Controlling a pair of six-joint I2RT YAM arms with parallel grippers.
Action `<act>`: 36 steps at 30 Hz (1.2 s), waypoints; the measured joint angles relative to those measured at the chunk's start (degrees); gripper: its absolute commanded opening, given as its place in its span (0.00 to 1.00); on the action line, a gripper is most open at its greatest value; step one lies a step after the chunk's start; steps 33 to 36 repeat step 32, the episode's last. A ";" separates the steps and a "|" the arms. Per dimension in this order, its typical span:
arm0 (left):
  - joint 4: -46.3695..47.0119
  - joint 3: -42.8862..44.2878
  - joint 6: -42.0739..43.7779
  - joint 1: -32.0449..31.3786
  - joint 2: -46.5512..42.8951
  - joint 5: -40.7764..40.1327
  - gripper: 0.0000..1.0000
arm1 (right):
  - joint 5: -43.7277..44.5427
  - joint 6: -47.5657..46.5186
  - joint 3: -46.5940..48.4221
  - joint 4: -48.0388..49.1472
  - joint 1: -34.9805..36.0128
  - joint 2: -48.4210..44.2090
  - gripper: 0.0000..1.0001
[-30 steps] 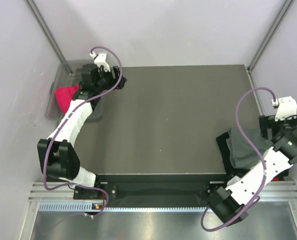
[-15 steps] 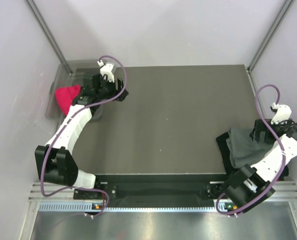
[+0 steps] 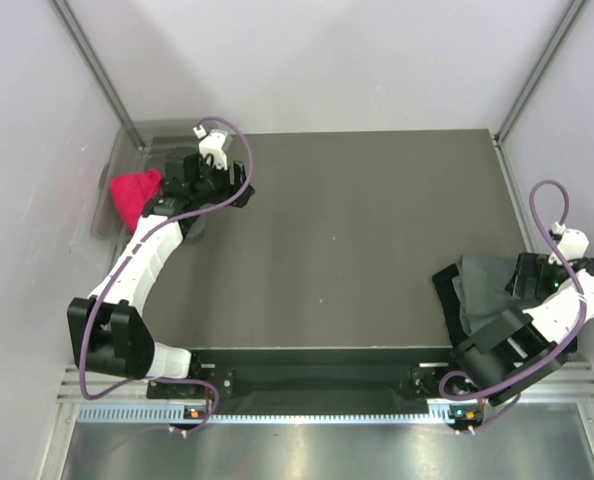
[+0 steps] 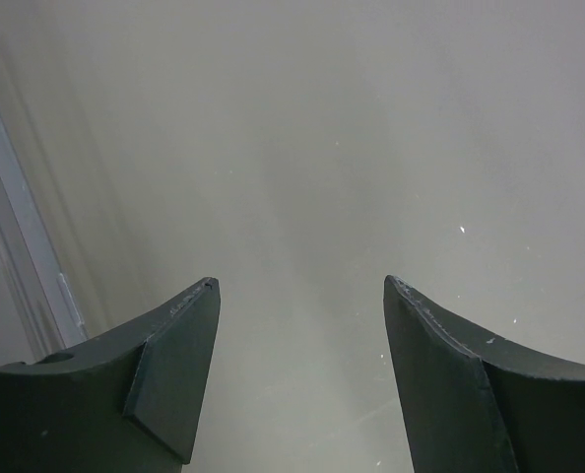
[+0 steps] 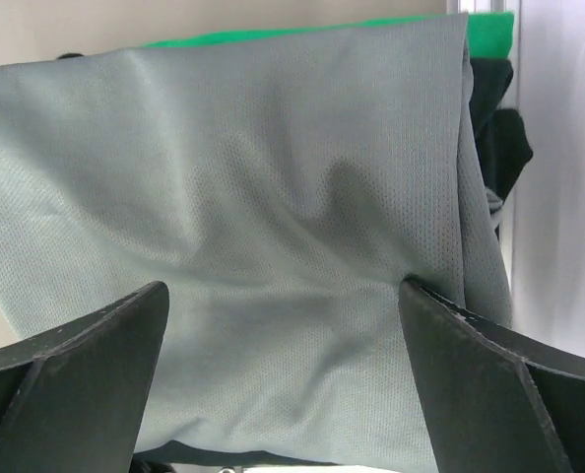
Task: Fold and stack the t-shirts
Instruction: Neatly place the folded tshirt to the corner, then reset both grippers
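A dark grey t-shirt (image 3: 481,292) lies folded flat at the table's right edge on top of a black t-shirt (image 3: 443,287). My right gripper (image 3: 525,278) is open just above the grey shirt's right side. In the right wrist view the grey shirt (image 5: 273,177) fills the frame under the open right gripper (image 5: 283,288), whose right fingertip (image 5: 440,305) touches a fold. No neck label shows. My left gripper (image 3: 239,182) is open and empty over the back left of the table; in the left wrist view the left gripper (image 4: 299,282) has only bare table between its fingers.
A clear bin (image 3: 117,170) with a red cloth (image 3: 132,194) stands off the table's back left corner. A green cloth (image 5: 489,33) and black cloth (image 5: 499,148) lie beyond the grey shirt. Metal frame posts stand at the back corners.
My right gripper has moved toward the near edge and down onto the grey shirt. My left gripper has shifted slightly toward the near edge near the bin.
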 measured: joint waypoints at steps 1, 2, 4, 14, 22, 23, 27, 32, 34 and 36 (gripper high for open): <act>0.00 -0.20 0.00 0.00 0.00 0.00 0.72 | -0.07 -0.31 0.00 -0.07 -0.15 -0.04 1.00; 0.00 -0.33 0.00 0.00 0.00 -0.04 0.73 | -0.42 -0.90 0.02 -0.13 -0.20 -0.24 1.00; 0.00 -0.57 0.00 0.00 0.00 -0.22 0.73 | -1.79 -2.05 0.31 -1.05 -0.02 -0.74 1.00; 0.09 -0.70 1.25 0.02 -1.40 -2.84 0.93 | -2.73 4.96 11.19 2.16 16.92 -11.72 1.00; -2.03 0.96 1.42 -0.09 0.74 -5.01 0.98 | 4.55 23.69 14.49 11.47 53.37 0.24 1.00; -3.23 2.71 1.42 -0.20 2.47 -5.95 0.98 | 5.33 25.44 14.99 12.68 55.71 2.75 1.00; -7.19 10.27 1.92 -0.39 10.01 -9.79 0.99 | 12.90 32.68 20.70 14.86 63.67 15.19 1.00; -8.24 10.93 4.70 -0.11 10.78 -17.31 0.99 | 17.25 35.60 22.03 18.69 66.75 18.97 1.00; -8.24 10.93 4.70 -0.11 10.78 -17.31 0.99 | 17.25 35.60 22.03 18.69 66.75 18.97 1.00; -8.24 10.93 4.70 -0.11 10.78 -17.31 0.99 | 17.25 35.60 22.03 18.69 66.75 18.97 1.00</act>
